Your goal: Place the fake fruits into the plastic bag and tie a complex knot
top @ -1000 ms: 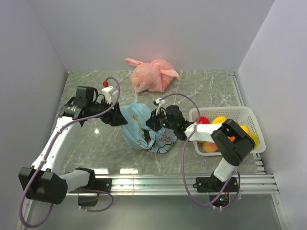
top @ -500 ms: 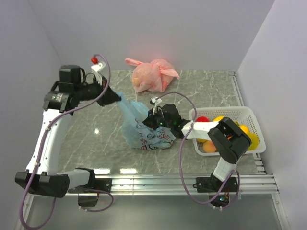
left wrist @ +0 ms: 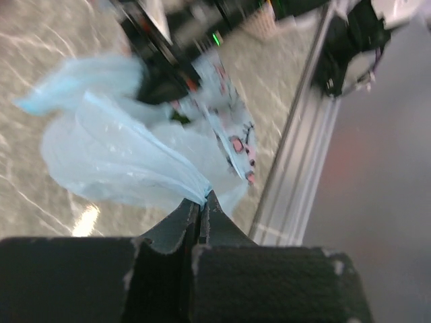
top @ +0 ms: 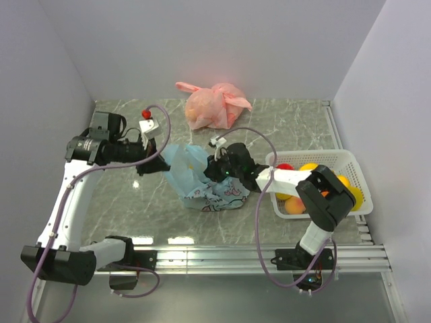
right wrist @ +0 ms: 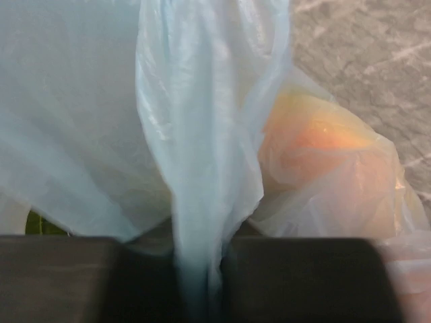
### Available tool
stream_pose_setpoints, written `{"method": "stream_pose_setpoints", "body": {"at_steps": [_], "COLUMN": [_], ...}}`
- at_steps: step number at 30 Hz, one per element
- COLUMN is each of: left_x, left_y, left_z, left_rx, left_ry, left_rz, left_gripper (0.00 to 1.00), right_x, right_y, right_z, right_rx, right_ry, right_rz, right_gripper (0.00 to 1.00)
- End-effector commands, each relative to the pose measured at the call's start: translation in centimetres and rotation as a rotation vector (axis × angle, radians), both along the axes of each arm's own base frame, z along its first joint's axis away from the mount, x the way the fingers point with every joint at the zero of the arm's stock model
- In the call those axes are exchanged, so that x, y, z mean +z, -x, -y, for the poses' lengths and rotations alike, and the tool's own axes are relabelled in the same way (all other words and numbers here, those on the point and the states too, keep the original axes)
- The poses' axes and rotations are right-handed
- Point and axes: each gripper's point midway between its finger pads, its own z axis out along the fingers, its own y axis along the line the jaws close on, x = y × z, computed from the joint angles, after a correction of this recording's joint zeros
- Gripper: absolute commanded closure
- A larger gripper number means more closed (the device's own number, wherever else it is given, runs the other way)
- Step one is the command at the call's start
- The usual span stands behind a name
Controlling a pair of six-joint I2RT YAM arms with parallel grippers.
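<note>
As you look in over the near rail (top: 269, 254), the first thing past it is the plastic bag (top: 205, 187), slumped on the marble-look table (top: 289, 128) about mid-depth, with a gripper on either side. The left gripper (left wrist: 201, 207) is pinched right down on a twisted tail of the pale blue film, drawn out to the left. The right gripper (right wrist: 199, 269) has another strand running between its fingers, which sit close against it on both sides. It looks held, though perhaps lightly. An orange-peach fruit (right wrist: 316, 141) shows through the film of another bag, behind that strand.

To tie well from here, I'd judge the two tails want pulling apart evenly and taut, crossing above the load rather than dragging the bag sideways. Thin film slips and tears, so a steady pull beats a jerk.

Off to the right, a white basket (top: 357, 176) holds more fake fruits (top: 308, 167). By the back wall lies a knotted pink-orange bag (top: 212, 108).
</note>
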Motion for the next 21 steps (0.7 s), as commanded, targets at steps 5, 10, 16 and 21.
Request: {"method": "stream_pose_setpoints", "body": {"at_steps": [5, 10, 16, 21], "left_x": [0.0, 0.4, 1.4, 2.3], "left_y": [2.9, 2.5, 1.4, 0.5], "left_z": [-0.5, -0.4, -0.4, -0.2], "left_rx": [-0.099, -0.101, -0.096, -0.044], "left_ry": [-0.030, -0.024, -0.034, -0.016], "left_rz": [0.093, 0.106, 0.143, 0.116], "left_gripper": [1.00, 1.00, 1.00, 1.00], "right_x": [8.3, 15.2, 21.0, 27.3], "right_y": [-1.9, -0.8, 1.3, 4.8], "right_z": [4.3, 6.2, 5.2, 2.2], "right_rx": [0.025, 0.136, 0.309, 0.459], "right_ry": [-0.062, -0.158, -0.263, -0.363], "right_rz": [0.041, 0.164, 0.267, 0.391], "right_gripper": [0.19, 0.12, 0.11, 0.07]}}
